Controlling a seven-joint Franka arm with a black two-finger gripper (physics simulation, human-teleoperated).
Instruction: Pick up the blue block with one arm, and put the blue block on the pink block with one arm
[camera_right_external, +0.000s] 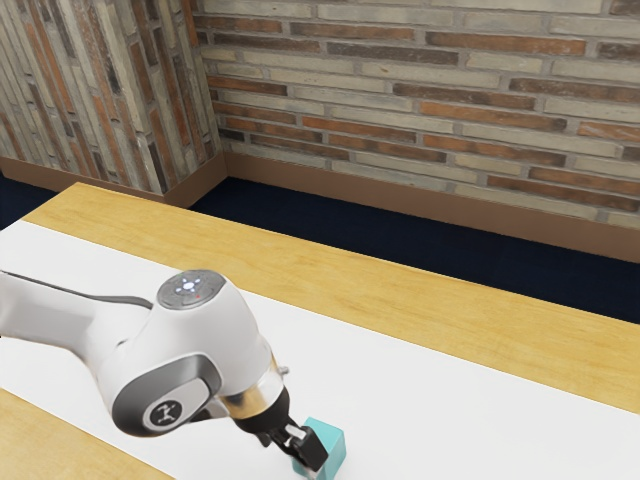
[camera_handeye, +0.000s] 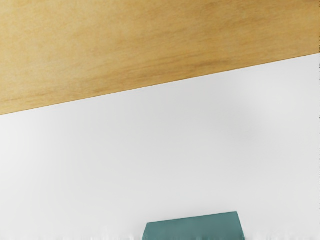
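The blue block (camera_right_external: 328, 437), teal in colour, sits on the white mat (camera_right_external: 450, 400) near the exterior view's bottom edge. My black gripper (camera_right_external: 306, 452) is down at the block, against the side that faces the arm, and hides part of it. In the wrist view the blue block (camera_handeye: 194, 226) lies just under my hand, its flat top showing against the white mat (camera_handeye: 165, 150).
The white mat runs diagonally across a wooden table (camera_right_external: 400, 290), with bare wood (camera_handeye: 125, 45) beyond the mat. A brick wall (camera_right_external: 420, 90) and dark floor (camera_right_external: 450, 245) lie behind the table. My white arm (camera_right_external: 150, 360) fills the lower left of the exterior view.
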